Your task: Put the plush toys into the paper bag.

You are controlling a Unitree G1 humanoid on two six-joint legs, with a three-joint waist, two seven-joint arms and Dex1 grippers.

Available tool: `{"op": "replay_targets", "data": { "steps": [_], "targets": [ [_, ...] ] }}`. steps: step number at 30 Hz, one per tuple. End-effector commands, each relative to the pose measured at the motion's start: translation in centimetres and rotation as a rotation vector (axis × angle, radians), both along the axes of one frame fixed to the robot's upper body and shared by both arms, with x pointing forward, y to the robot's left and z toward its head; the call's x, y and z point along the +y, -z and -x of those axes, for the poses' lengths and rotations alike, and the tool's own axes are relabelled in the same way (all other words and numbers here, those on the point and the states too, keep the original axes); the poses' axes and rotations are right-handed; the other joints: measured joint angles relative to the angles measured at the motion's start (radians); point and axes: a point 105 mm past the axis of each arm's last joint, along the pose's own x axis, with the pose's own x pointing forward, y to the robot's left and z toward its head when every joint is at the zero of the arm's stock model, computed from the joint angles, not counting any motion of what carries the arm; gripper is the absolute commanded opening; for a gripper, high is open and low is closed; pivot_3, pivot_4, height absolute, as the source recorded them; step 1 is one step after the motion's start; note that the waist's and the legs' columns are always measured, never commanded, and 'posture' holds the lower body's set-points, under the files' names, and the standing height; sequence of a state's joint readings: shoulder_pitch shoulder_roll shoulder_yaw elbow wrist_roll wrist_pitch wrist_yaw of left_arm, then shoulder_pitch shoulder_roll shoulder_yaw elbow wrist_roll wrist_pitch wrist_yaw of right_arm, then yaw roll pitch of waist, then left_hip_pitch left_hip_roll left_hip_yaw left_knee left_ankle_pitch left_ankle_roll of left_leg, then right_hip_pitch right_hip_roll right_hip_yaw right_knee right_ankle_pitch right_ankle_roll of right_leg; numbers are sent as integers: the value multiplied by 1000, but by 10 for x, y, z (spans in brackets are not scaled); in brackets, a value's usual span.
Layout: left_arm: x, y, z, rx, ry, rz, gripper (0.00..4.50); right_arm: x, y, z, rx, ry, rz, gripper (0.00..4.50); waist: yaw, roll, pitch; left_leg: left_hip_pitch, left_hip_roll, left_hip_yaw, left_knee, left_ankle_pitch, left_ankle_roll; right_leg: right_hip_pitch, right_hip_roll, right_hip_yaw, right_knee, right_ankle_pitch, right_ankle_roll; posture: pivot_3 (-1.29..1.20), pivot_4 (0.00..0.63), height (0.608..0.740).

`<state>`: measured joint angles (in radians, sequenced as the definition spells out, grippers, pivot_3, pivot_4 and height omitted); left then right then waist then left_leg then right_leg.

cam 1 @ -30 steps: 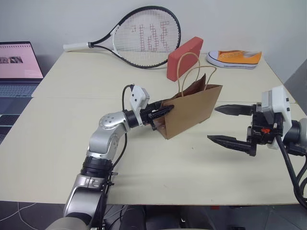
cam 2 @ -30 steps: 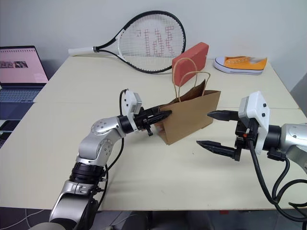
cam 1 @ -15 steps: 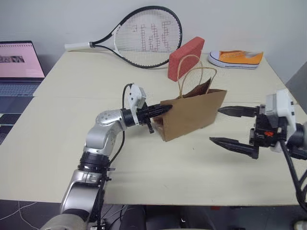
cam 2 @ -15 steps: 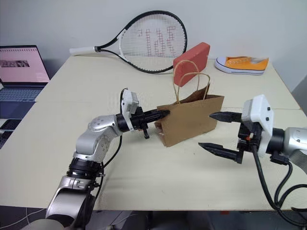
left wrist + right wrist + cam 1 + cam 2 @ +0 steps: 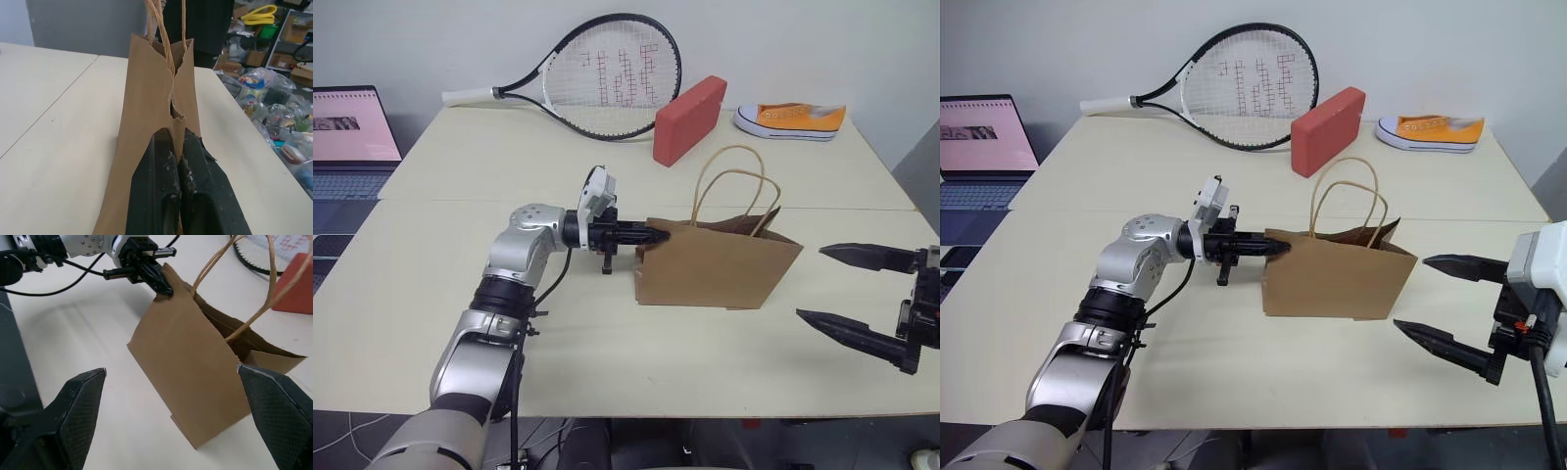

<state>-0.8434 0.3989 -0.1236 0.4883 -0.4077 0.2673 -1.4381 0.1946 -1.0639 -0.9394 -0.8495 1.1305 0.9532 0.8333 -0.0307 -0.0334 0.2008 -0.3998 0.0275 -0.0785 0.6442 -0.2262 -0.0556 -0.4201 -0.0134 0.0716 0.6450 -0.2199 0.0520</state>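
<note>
The brown paper bag [image 5: 720, 266] stands upright mid-table, its loop handles [image 5: 734, 186] up and its mouth open. My left gripper [image 5: 656, 235] reaches in level from the left and is shut on the bag's upper side edge; in the left wrist view the paper fold [image 5: 177, 115] is pinched between the two black fingers [image 5: 156, 196]. My right gripper [image 5: 811, 284] hovers open to the right of the bag, apart from it, holding nothing. The plush toys are out of view.
Along the table's far side lie a tennis racket [image 5: 607, 73], a red block [image 5: 690, 119] and an orange-and-white sneaker [image 5: 793, 119]. A laptop [image 5: 347, 137] sits off the table's left end. The right table edge is near my right gripper.
The bag has swung round and slid right, its broad side now facing me, with my left gripper turning along. My right gripper has drawn back to the right, away from the bag.
</note>
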Motion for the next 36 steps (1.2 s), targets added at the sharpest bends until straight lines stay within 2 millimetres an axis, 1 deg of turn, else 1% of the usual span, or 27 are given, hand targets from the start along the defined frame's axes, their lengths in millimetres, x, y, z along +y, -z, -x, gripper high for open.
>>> {"op": "replay_targets", "data": {
  "steps": [1,4,7,11,14,15,17,20,22,23,27,30,33,36],
  "targets": [
    [-4,-5,-3,-52,13,-29,7,2,-5,2,-29,-9,17,4500,0,0,0,0,0,0,0,0,0,0,0,0,0,0,0,0,150,740],
    [-1,-2,-5,-50,11,-85,7,2,-5,0,-28,-9,16,4500,2,0,0,0,0,0,0,0,0,0,0,0,0,0,0,0,150,740],
    [4,-3,-8,-88,-18,-112,630,3,-4,-1,-25,-12,10,4500,2,0,0,0,0,0,0,0,0,0,0,0,0,0,0,0,150,740],
    [13,-3,-9,-121,-45,-140,1875,1,-3,-5,-21,-10,14,4500,0,0,0,0,0,0,-1,0,0,0,0,0,0,0,0,0,150,740],
    [22,-3,-5,-158,-62,-174,2797,-1,-4,-10,-27,-4,10,4500,-2,0,0,0,0,0,-1,0,0,0,0,0,0,0,0,0,150,740],
    [27,-1,-3,-176,-75,-196,3127,-1,-4,-12,-29,-1,12,4500,-2,0,0,0,0,0,-1,0,0,0,0,0,0,0,0,0,150,740],
    [43,3,-2,-214,-124,-254,3721,-4,-6,-17,-37,2,12,4500,-4,0,0,0,0,0,-1,0,0,0,0,0,0,0,0,0,150,740],
    [71,5,-3,-259,-249,-325,3721,-13,-13,-30,-102,15,27,4500,-4,0,0,1,1,0,-2,0,0,0,0,0,1,0,0,0,150,740],
    [92,1,-5,-293,-360,-373,3721,-22,-21,-39,-156,27,47,4500,-2,0,0,1,1,0,-1,0,0,-1,0,0,0,0,0,0,150,740],
    [104,-2,-2,-309,-403,-392,3721,-28,-25,-42,-166,25,62,4500,-2,0,0,1,1,0,-1,0,0,-1,0,0,0,0,0,0,150,740],
    [150,-12,21,-324,-534,-520,3721,-50,-34,-48,-152,5,121,4500,-2,0,0,1,1,2,-2,0,0,-1,-1,0,0,0,0,0,150,740],
    [175,-26,40,-273,-596,-526,3721,-67,-35,-51,-120,-10,166,4500,-1,1,1,2,1,2,-4,0,0,-2,-1,-1,0,-1,-1,0,150,740],
    [188,-35,51,-249,-643,-514,3721,-76,-36,-53,-72,-29,185,4500,1,2,1,1,1,2,-4,0,0,-2,-2,-1,0,-3,-4,0,150,740],
    [194,-42,55,-236,-671,-488,3721,-75,-35,-55,-35,-64,186,4500,0,3,2,2,1,4,-3,0,0,-2,-4,-2,0,-3,-5,0,150,740]
  ]
}}
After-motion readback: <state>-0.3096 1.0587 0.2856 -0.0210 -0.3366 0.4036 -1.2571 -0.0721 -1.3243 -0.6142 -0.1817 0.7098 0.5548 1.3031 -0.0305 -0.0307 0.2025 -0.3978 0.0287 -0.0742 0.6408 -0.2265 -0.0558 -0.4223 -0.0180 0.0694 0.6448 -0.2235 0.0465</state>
